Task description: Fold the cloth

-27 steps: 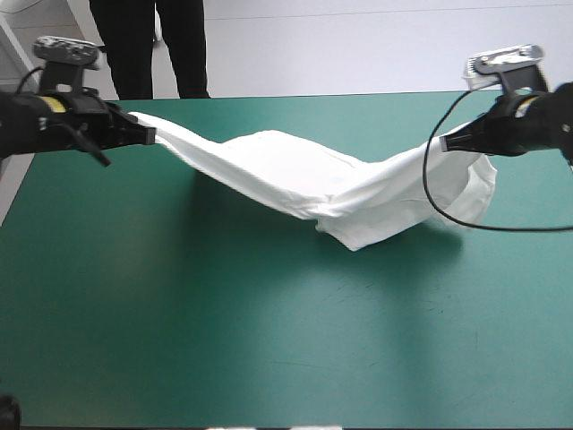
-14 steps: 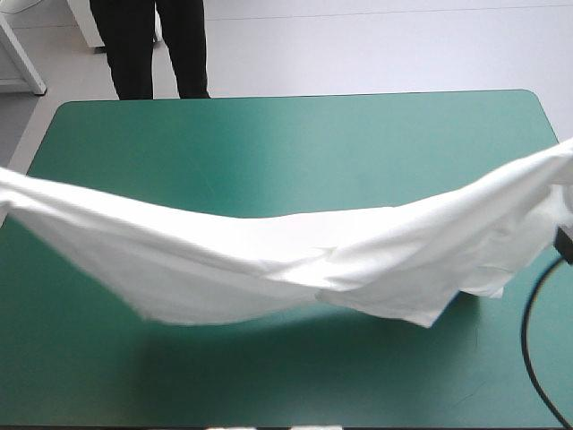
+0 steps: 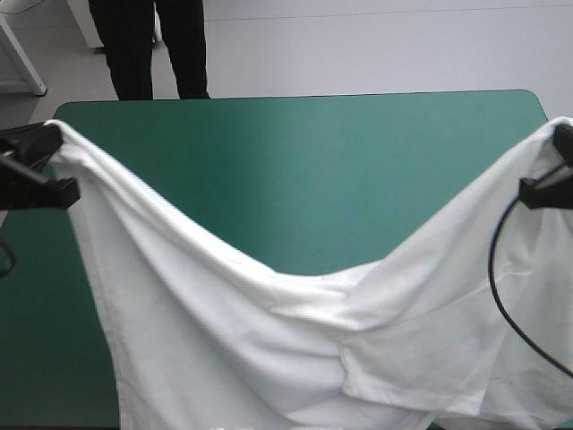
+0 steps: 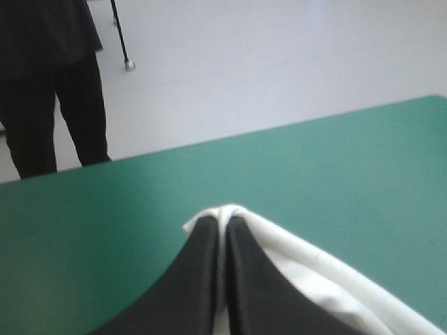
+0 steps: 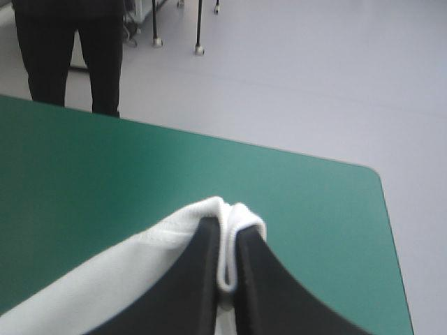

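Observation:
The white T-shirt (image 3: pixel 295 340) hangs in the air between my two grippers, sagging in the middle and dropping past the table's near edge. At the far left my left gripper (image 3: pixel 55 148) pinches one top corner; in the left wrist view the black fingers (image 4: pixel 202 279) meet in an arch with the T-shirt (image 4: pixel 307 272) squeezed between them. Over at the right side my right gripper (image 3: pixel 553 152) holds the other corner. There too the fingers (image 5: pixel 202 279) are pressed together on a white fold of the T-shirt (image 5: pixel 126 279).
The teal-green table (image 3: pixel 295 170) lies beyond and under the hanging shirt. Its far edge and rounded far right corner (image 5: pixel 374 174) show ahead of the right gripper.
Earlier the shirt was stretched low near the far edge. Both grippers have since risen and moved apart, and the shirt now hangs as a tall drape.

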Robot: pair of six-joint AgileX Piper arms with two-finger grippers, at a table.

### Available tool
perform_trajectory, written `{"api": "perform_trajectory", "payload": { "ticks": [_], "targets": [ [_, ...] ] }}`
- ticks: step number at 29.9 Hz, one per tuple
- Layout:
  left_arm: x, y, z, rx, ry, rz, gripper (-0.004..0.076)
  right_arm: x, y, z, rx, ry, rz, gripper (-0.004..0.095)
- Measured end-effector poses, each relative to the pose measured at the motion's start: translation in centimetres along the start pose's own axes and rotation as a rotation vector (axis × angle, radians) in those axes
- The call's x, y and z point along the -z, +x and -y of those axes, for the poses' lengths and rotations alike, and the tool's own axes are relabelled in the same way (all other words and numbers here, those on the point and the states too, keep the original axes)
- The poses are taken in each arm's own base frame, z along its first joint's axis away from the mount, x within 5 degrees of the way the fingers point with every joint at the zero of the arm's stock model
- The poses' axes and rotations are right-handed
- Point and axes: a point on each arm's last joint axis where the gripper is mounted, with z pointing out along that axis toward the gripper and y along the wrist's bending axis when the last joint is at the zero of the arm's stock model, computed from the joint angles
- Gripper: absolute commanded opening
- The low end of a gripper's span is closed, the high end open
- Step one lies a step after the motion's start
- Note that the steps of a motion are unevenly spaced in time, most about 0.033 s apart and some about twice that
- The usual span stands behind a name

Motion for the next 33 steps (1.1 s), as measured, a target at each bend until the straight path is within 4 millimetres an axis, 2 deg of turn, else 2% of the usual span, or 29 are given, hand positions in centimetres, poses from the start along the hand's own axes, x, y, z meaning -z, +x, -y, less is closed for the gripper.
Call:
{"api": "perform_trajectory", "payload": {
  "ticks": [4,7,12,13,18,22,27,29,31,33],
  "targets": [
    [-6.4,0.1,-1.1,0.014,0.022,-0.138,-0.0022,-7.3,0.0,-0.1,0.008,-0.02,-0.157,-0.0013],
    [-10.2,0.6,-1.8,0.027,0.03,-0.223,-0.0022,-12.6,0.6,-0.4,0.017,-0.046,-0.268,-0.0013],
    [-16.7,2.1,-2.9,0.049,0.041,-0.368,-0.0022,-20.1,2.3,-1.1,0.031,-0.107,-0.391,-0.0013],
    [-18.1,2.6,-3.1,0.053,0.042,-0.402,-0.0022,-22.0,2.9,-1.2,0.038,-0.115,-0.418,-0.0013],
    [-25.0,5.7,-4.3,0.069,0.037,-0.567,-0.0022,-29.2,6.1,-1.6,0.057,-0.137,-0.523,-0.0013],
    [-30.7,9.3,-5.1,0.085,0.039,-0.702,-0.0022,-34.4,9.6,-2.1,0.06,-0.152,-0.627,-0.0013],
    [-36.1,14.0,-5.8,0.106,0.048,-0.836,-0.0022,-39.3,14.2,-3.0,0.03,-0.195,-0.755,-0.0005],
    [-37.5,15.3,-5.9,0.113,0.051,-0.871,-0.0007,-40.5,15.6,-3.3,0.016,-0.21,-0.79,0.0046],
    [-38.1,16.1,-6.0,0.116,0.052,-0.889,0.0055,-41.3,16.5,-3.5,0.003,-0.231,-0.81,0.0171],
    [-38.5,16.5,-6.0,0.115,0.055,-0.9,0.0146,-41.8,17.0,-3.5,-0.026,-0.263,-0.815,0.0361]
  ]
}}
